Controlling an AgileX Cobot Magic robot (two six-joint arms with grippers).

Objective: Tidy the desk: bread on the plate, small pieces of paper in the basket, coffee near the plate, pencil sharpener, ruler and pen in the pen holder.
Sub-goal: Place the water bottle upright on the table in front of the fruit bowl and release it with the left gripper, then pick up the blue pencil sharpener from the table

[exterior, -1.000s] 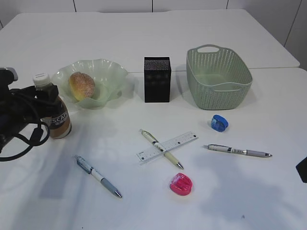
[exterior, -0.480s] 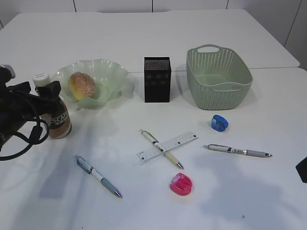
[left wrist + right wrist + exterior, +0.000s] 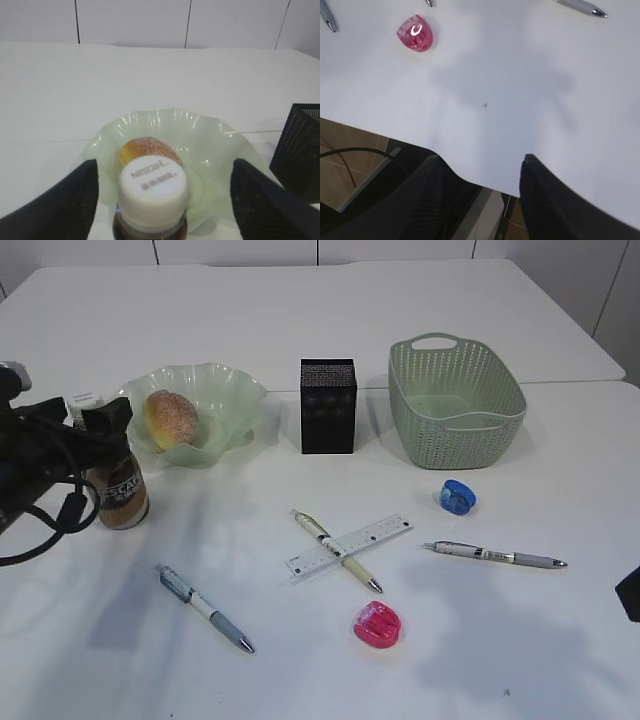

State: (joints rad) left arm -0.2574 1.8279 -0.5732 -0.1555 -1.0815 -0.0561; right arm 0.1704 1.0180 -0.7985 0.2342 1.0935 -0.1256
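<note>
The left gripper (image 3: 160, 200) has its jaws spread wide on either side of the Nescafe coffee bottle (image 3: 118, 485), clear of it with a gap on each flank, so the bottle stands free on the white surface (image 3: 300, 670), upright, just beside the near-left rim of the plate (image 3: 235, 400). Its long axis is vertical, and its white cap (image 3: 152, 182) sits centred between the dark fingers in the wrist view. Straight beyond it the bread (image 3: 147, 150) lies in the plate.

The right gripper (image 3: 480, 185) hangs over the near edge of the surface, well away from the plate, with its jaws apart and nothing between them. It is the nearer arm to the pink pencil sharpener (image 3: 377, 625).

The plate is pale green translucent glass with a ruffled rim. The bread is a matt golden bun dusted pale. The bottle is brown with a swirled label. Right of the plate stands the black mesh pen holder (image 3: 328, 405), square and tall, and farther right the woven-look sage basket (image 3: 455, 400)
</note>
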